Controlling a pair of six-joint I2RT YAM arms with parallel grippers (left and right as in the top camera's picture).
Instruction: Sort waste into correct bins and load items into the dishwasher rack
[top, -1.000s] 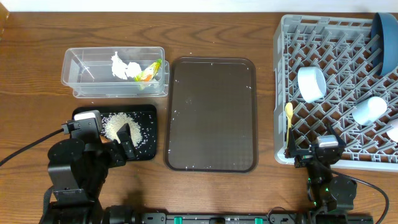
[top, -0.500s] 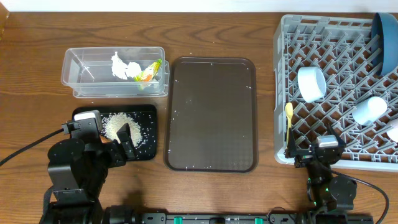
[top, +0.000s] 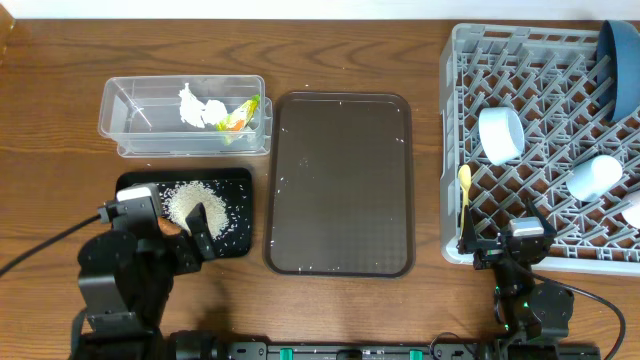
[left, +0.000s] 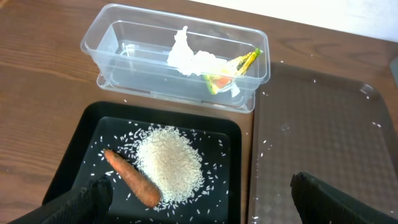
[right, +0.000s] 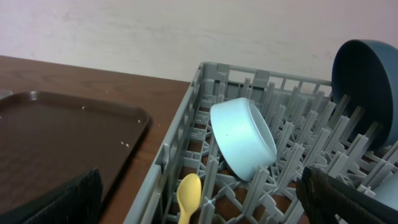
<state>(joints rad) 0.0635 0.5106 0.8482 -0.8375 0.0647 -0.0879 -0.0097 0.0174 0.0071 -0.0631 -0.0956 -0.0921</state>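
The clear tub (top: 120, 100) holds the white tissue (left: 186, 56) and the yellow-green wrapper (left: 239, 64). The black tray (left: 81, 149) holds a pile of rice (left: 169, 163) and the orange carrot stick (left: 130, 178). My left gripper (left: 199, 211) is open and empty well above the tray's near end. The grey rack (top: 455, 60) holds the white bowl (top: 500, 134), dark-blue bowl (top: 622, 68), light-blue cup (top: 594, 176), a pale cup (top: 634, 208) at the frame edge and the yellow spoon (right: 188, 198). My right gripper (right: 199, 211) is open and empty at the rack's front-left corner.
A large brown serving tray (top: 340, 183) lies between the bins and the rack, with a few stray rice grains on it. Scattered grains also lie on the black tray around the pile. The tub stands right behind the black tray.
My left arm has drawn back slightly toward the table's front edge. The right arm and all objects have not moved.
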